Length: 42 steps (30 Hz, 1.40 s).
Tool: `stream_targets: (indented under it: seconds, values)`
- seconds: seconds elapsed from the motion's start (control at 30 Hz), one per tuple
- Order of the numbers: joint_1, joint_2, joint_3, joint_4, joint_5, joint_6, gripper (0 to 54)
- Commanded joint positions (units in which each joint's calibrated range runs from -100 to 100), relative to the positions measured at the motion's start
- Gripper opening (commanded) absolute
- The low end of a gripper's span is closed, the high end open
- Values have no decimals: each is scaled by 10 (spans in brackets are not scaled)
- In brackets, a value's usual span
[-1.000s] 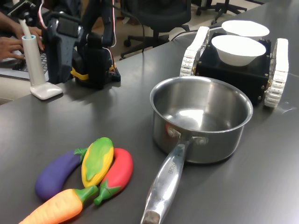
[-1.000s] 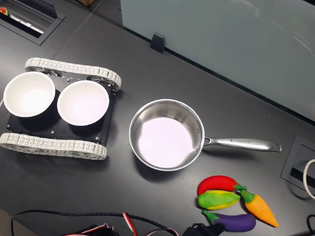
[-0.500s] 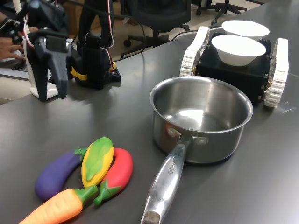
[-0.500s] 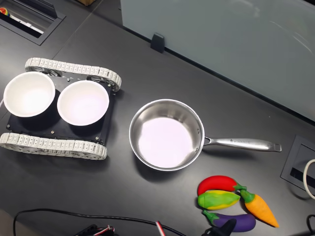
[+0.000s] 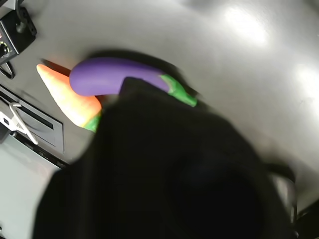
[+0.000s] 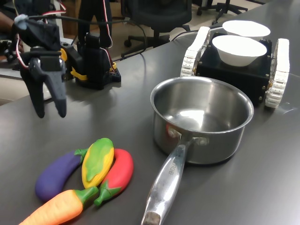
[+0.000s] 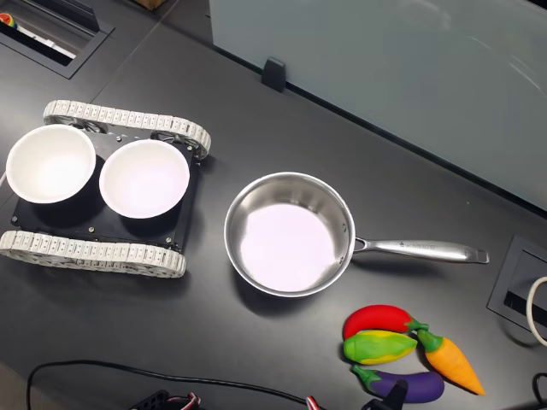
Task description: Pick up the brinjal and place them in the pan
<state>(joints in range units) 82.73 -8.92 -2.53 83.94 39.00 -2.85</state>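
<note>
My gripper (image 6: 48, 112) hanging above the dark table (image 6: 117, 117) with its two fingers slightly parted and gripping nothing, the brinjal (image 6: 57, 174) lying beside the corn (image 6: 97, 160), chilli (image 6: 119, 174) and carrot (image 6: 55, 210), well apart from the empty pan (image 6: 201, 119).

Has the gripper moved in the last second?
Yes. In the first exterior view the gripper has swung away from the arm's base, toward the brinjal.

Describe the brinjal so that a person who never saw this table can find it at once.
In the first exterior view, start at the steel pan and follow its long handle toward the cluster of four toy vegetables. The brinjal lies on the cluster's left edge, touching the corn. It alone is purple, smooth and curved.
</note>
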Motion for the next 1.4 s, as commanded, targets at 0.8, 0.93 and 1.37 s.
stream_targets:
  seconds: [0.8, 0.93, 1.37]
  values:
    - [-17, 191, -177, -50, -17, -6, 335]
    - [-35, 208, -186, -53, -26, -5, 337]
    - [-68, 231, -164, -62, -42, -4, 330]
